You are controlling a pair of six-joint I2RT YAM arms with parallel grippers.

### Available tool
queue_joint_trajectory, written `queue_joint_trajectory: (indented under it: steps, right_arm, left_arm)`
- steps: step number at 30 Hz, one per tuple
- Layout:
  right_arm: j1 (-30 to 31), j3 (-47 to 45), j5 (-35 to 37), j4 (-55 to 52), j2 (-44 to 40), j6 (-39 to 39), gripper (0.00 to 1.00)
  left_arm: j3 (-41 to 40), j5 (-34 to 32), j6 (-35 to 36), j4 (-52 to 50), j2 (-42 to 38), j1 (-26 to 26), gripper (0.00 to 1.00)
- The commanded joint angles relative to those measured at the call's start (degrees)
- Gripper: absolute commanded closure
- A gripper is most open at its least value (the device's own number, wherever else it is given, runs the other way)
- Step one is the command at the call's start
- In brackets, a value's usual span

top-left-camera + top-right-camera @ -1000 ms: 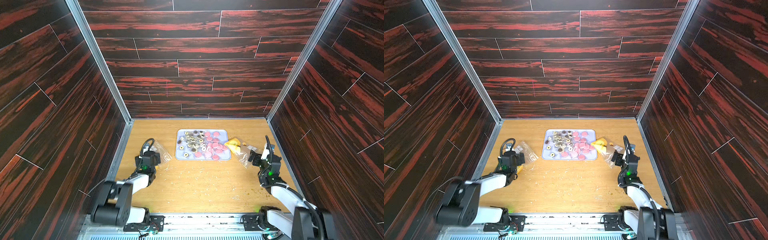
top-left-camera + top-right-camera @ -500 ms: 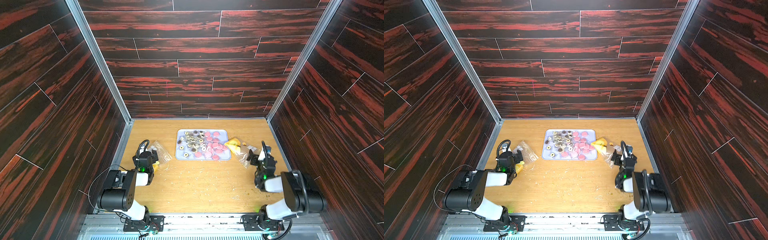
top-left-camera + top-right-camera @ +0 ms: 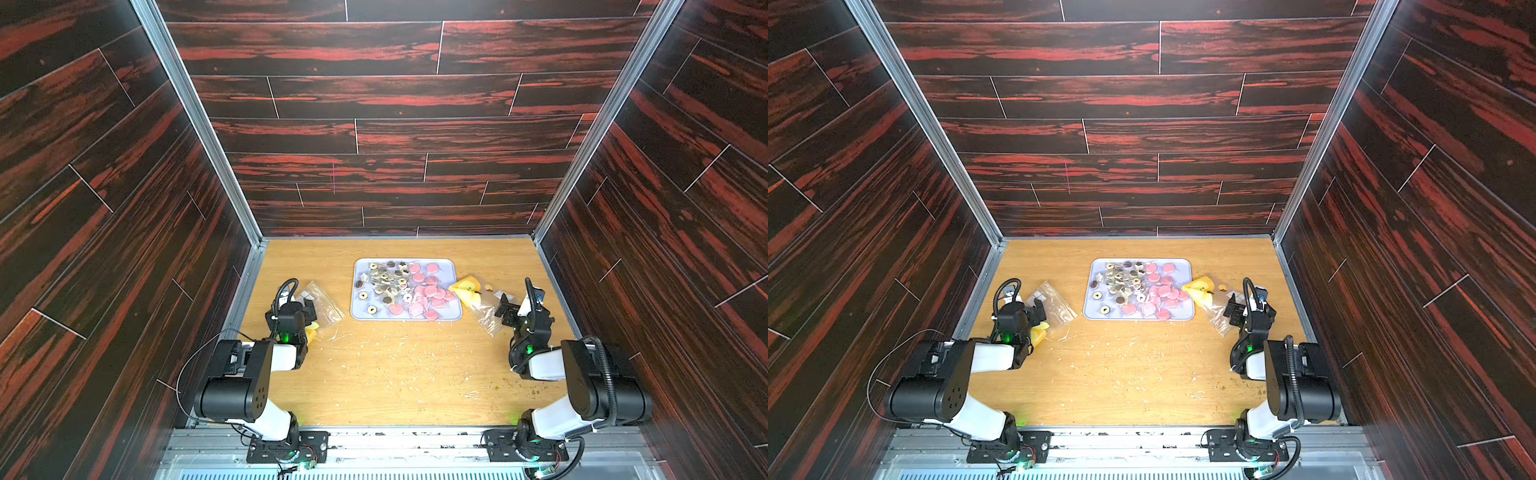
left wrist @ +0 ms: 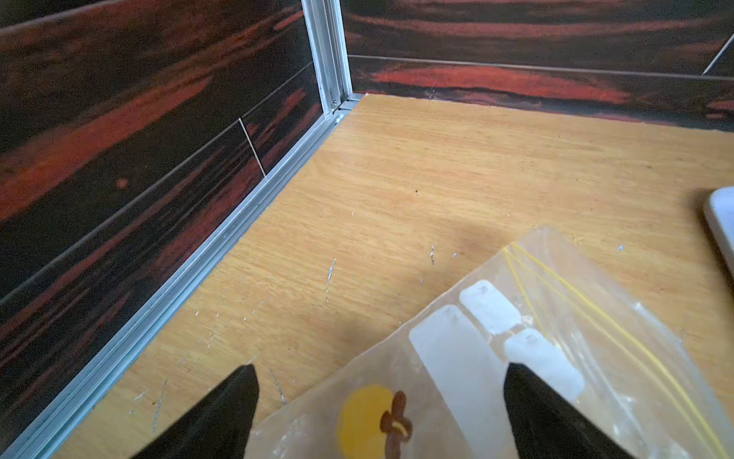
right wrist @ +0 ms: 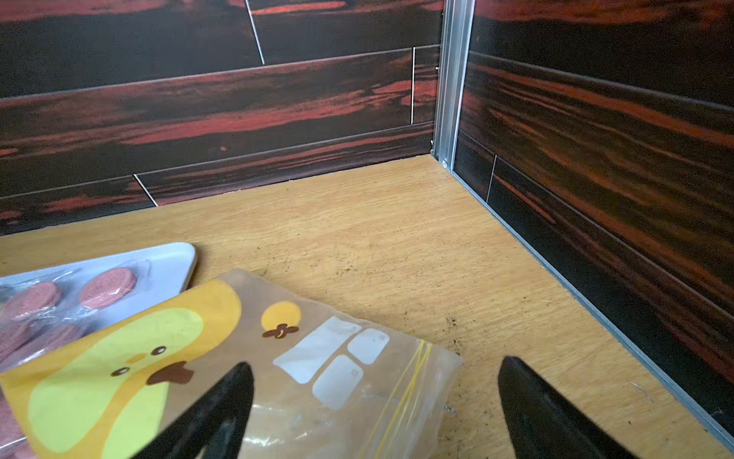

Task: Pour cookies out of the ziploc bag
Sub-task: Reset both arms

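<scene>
The cookies [image 3: 405,291] [image 3: 1140,291], pink wrapped discs and smaller cream and brown ones, lie spread on a pale tray [image 3: 444,316] [image 3: 1177,316]. A clear ziploc bag [image 3: 324,301] [image 4: 556,337] lies flat left of the tray. A second ziploc bag [image 3: 478,301] [image 5: 198,337] with a yellow print lies to the right, one corner on the tray's edge. My left gripper [image 3: 307,309] [image 4: 379,371] is open, low over the near end of the left bag. My right gripper [image 3: 505,311] [image 5: 375,366] is open over the zip end of the right bag. Neither holds anything.
White crumbs and brown specks litter the wooden floor [image 3: 395,374] in front of the tray. Dark panelled walls close in on three sides, with metal rails [image 4: 238,222] [image 5: 595,310] along their feet. Both arm bases sit on the front rail [image 3: 395,440].
Both arms have lowered their elbows. The grippers have stayed open beside the bags. Bags, tray and cookies have not moved.
</scene>
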Motion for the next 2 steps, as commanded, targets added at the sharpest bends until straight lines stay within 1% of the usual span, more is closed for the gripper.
queue_joint_trajectory:
  steps: [1,2]
  right_arm:
    - [-0.05,0.56,0.69,1.4,0.96,-0.09,0.01]
    - [-0.02,0.52,0.73,1.4,0.96,-0.05,0.01]
  left_arm:
    - [0.52,0.74,-0.64,0.6,-1.02,0.54,0.0]
    - [0.37,0.96,-0.44,0.37,-1.3,0.53,0.0]
